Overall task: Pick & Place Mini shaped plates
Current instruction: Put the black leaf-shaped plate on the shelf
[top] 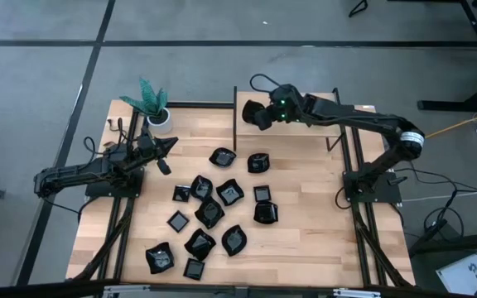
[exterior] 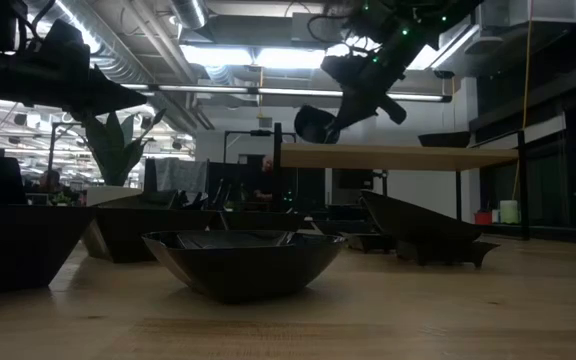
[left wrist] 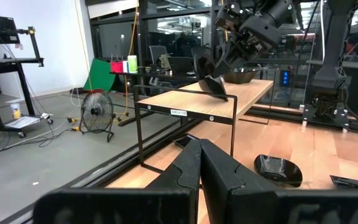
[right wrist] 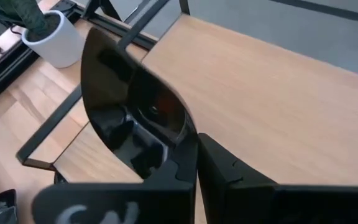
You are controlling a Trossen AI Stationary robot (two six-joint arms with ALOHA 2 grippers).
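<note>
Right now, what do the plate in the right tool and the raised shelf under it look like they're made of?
Plate held by the right tool: hard glossy black, likely glazed ceramic or plastic, judging by the pale reflections on it. Shelf: pale wood top with visible grain, matte, on a thin black frame that looks like metal.

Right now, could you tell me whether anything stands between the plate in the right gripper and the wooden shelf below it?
Nothing visible does. The right gripper, shut on a black plate, holds it over the raised wooden shelf, whose surface there is bare.

Wooden table (top: 305,207) with scattered mini shaped plates (top: 209,213), potted plant (top: 157,116), raised shelf (top: 305,124).
</note>
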